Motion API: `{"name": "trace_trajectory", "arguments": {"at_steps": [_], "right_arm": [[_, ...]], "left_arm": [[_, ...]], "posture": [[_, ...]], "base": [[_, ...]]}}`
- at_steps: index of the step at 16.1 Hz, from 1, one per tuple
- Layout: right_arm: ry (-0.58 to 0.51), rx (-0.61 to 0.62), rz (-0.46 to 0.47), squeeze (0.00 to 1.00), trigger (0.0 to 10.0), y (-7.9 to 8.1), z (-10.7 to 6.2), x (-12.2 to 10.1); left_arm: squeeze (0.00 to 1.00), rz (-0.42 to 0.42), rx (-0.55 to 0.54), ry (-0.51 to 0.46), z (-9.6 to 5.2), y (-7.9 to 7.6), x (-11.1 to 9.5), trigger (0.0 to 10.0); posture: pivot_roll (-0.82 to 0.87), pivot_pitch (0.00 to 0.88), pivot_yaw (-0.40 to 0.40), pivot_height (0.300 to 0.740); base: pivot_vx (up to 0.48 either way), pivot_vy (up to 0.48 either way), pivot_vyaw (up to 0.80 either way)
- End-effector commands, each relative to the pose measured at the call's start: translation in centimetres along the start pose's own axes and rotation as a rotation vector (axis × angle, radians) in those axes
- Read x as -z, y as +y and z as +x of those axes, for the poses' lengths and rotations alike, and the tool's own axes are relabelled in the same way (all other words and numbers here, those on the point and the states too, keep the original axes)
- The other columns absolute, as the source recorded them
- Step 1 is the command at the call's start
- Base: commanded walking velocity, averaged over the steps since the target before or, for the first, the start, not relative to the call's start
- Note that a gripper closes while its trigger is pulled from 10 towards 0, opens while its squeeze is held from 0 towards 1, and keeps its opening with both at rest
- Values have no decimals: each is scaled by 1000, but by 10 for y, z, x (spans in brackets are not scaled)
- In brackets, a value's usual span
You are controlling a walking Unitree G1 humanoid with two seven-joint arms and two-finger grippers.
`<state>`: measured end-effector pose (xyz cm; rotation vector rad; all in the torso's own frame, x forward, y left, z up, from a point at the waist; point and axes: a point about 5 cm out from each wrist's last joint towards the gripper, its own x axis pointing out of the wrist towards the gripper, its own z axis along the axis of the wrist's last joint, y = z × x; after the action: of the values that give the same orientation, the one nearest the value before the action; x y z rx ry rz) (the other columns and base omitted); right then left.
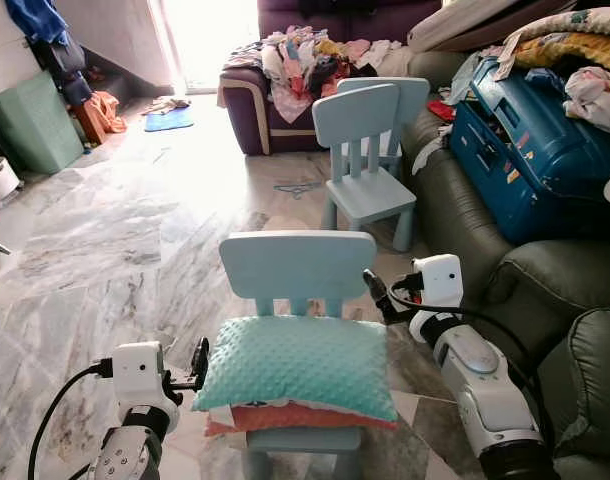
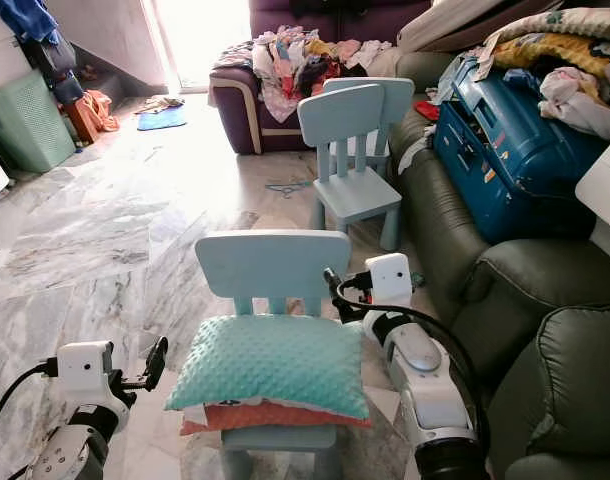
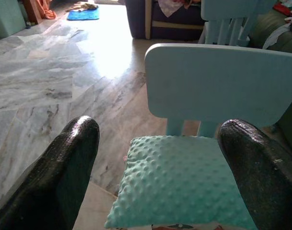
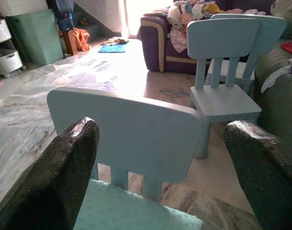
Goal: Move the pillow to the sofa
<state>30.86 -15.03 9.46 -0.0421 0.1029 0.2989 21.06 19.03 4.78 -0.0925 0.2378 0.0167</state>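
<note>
Teal dotted pillow (image 1: 297, 365) lies flat on seat of near pale-blue kid's chair (image 1: 297, 265), on top of an orange cushion (image 1: 285, 417); long axis runs left-right, parallel to chair back. Left end effector (image 1: 198, 365) just beside pillow's left edge, fingers spread wide, empty. Right end effector (image 1: 377, 295) near chair back's right end, also wide open, empty. Green sofa (image 1: 465, 225) to the right.
</note>
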Motion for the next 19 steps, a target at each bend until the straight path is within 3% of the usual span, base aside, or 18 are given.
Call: {"name": "trace_trajectory", "arguments": {"at_steps": [1,11,17,19], "right_arm": [[-15,-19,-5,0,10000,4,0,-5],[-6,-46,-16,0,10000,6,-2,-4],[-8,-79,-19,0,10000,11,-3,-5],[-9,-82,-12,0,10000,11,-4,-5]], "left_arm": [[0,11,-1,-14,-2,1,-4,10000],[0,10,-2,-5,-2,0,-2,10000],[0,12,-2,-2,-3,-1,-1,10000],[0,11,-3,2,-4,-1,0,10000]], "posture": [[-150,0,42,740],[-154,0,38,740],[-153,2,36,680],[-151,9,34,680]], "base": [[0,0,0],[0,0,0],[0,0,0],[0,0,0]]}}
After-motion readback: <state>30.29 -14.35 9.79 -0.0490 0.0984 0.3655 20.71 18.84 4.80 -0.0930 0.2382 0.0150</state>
